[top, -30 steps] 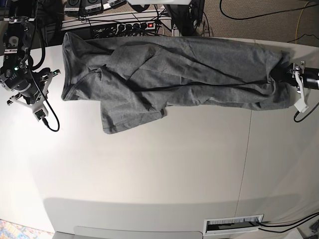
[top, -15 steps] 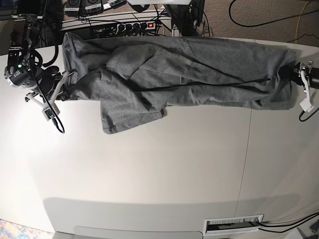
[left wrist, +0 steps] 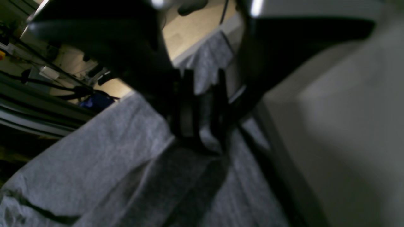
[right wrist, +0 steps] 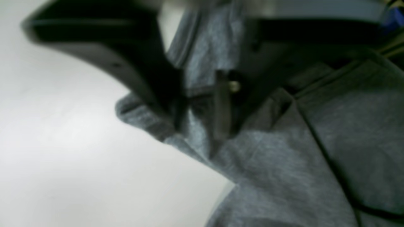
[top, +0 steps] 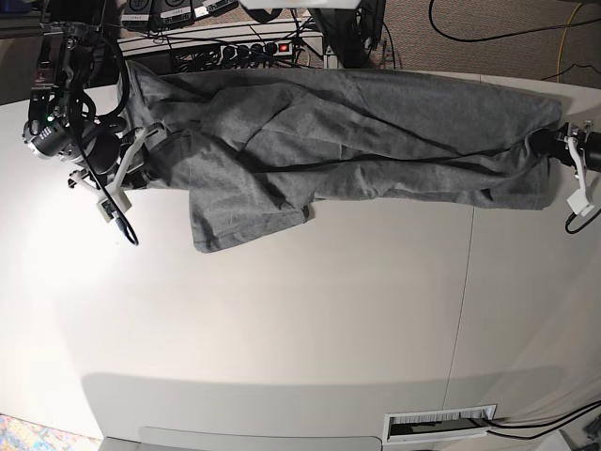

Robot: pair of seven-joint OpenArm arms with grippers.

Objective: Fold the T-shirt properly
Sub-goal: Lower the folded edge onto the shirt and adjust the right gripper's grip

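The grey T-shirt (top: 357, 132) lies stretched in a long creased band across the far side of the table, one flap hanging toward the near side at the left. My left gripper (top: 552, 146) is at the shirt's right end, shut on a bunched fold of cloth; in the left wrist view that fold (left wrist: 206, 138) sits pinched between the dark fingers of the left gripper (left wrist: 205, 135). My right gripper (top: 141, 160) is at the shirt's left edge. Its jaws stand open astride the fabric edge (right wrist: 199, 132) in the right wrist view, where the shirt (right wrist: 284, 164) fills the right side.
The white table (top: 282, 319) runs out just behind the shirt. Beyond that edge sit a power strip (top: 249, 47) with a red switch and tangled cables. A slotted white vent (top: 439, 423) is at the near edge. Black cable loops hang from the arm on the left (top: 127, 230).
My right arm has moved from beside the shirt onto its left edge and its jaws have opened. The left gripper has drawn the shirt's right end slightly farther right.
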